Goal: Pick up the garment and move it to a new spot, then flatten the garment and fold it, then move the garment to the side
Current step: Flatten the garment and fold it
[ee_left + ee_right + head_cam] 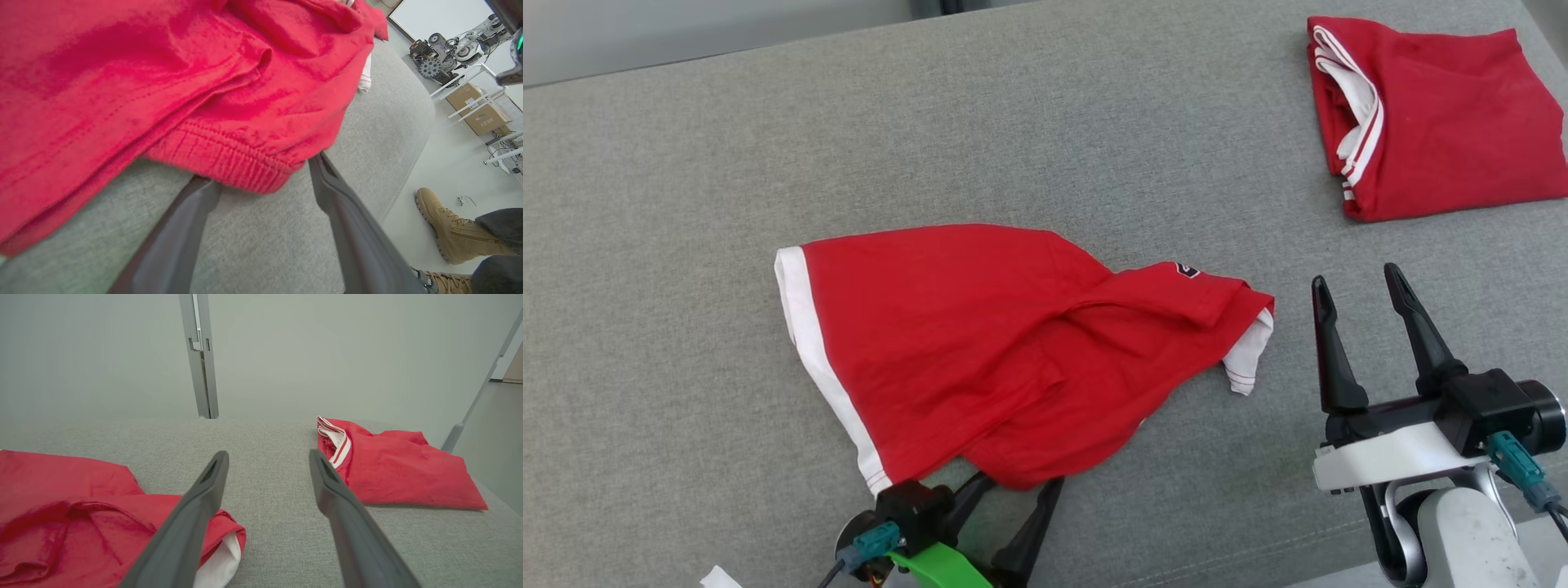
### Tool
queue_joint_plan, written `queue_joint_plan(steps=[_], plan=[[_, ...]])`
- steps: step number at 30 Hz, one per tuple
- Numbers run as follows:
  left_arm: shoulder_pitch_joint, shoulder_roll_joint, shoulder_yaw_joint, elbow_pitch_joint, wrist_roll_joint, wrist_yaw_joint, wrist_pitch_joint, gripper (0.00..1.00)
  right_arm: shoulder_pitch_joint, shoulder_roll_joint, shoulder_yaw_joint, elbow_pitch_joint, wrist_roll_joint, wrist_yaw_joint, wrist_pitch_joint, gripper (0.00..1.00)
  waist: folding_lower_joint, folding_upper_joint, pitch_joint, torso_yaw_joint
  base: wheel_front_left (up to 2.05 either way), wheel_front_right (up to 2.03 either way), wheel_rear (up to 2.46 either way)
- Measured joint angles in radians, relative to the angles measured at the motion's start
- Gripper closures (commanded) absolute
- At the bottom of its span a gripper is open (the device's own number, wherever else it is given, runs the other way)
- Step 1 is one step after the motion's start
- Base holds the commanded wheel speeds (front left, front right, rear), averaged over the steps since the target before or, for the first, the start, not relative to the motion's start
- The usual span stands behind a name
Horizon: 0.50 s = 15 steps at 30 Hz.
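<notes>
A crumpled red garment [980,351] with white trim lies in the middle of the grey padded table [686,204]. My left gripper [1021,483] stands open at the garment's near hem. Its two dark fingers [347,228] straddle a ribbed red edge [245,167] that rests on the table; one tip is tucked just under that edge. In the head view my right gripper [1356,290] is open and empty, just right of the garment's white-lined sleeve [1245,359]. From the right wrist, that gripper [269,454] points across bare table, with the sleeve [220,555] beside its left finger.
A second red garment [1429,114], folded, lies at the table's far right corner [392,469]. Beyond the table's rounded edge [408,134], a person's tan boots [449,228] stand on the floor, with cardboard boxes [478,110] and other equipment farther off.
</notes>
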Motion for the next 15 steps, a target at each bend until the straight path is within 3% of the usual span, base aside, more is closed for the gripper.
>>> queue_joint_plan(steps=[1,2,3,4,7,15], plan=[[-0.002,-0.002,-0.006,-0.006,-0.001,0.0,0.0,0.0,0.0,0.0,0.001,0.001,0.003,0.0,0.0,0.0,0.0,0.0,0.0,-0.001,0.0,0.0,0.0],[-0.003,-0.002,-0.018,-0.012,-0.003,0.0,0.0,0.55,0.0,0.0,0.002,0.002,0.006,0.0,0.0,0.0,0.0,0.0,-0.002,-0.001,0.0,0.0,0.0],[-0.005,0.002,-0.036,-0.016,-0.008,0.0,0.0,0.71,0.0,0.0,0.003,0.003,0.007,0.0,0.0,0.0,0.0,0.0,-0.004,-0.001,0.0,0.0,0.0],[-0.008,0.005,-0.058,-0.016,-0.016,0.0,0.0,1.0,0.0,0.0,0.004,0.005,0.008,0.0,0.0,0.0,0.0,0.0,-0.006,-0.001,0.0,0.0,0.0],[-0.021,0.024,-0.115,-0.012,-0.046,0.0,0.001,1.0,0.004,0.0,0.0,0.011,0.015,0.0,0.0,0.0,0.0,0.0,-0.018,0.001,0.0,0.0,0.0],[-0.052,0.137,-0.106,-0.147,-0.142,0.0,0.001,1.0,0.037,0.0,-0.014,0.026,0.035,0.0,0.0,0.0,0.0,0.0,-0.067,0.025,0.0,0.0,0.0]])
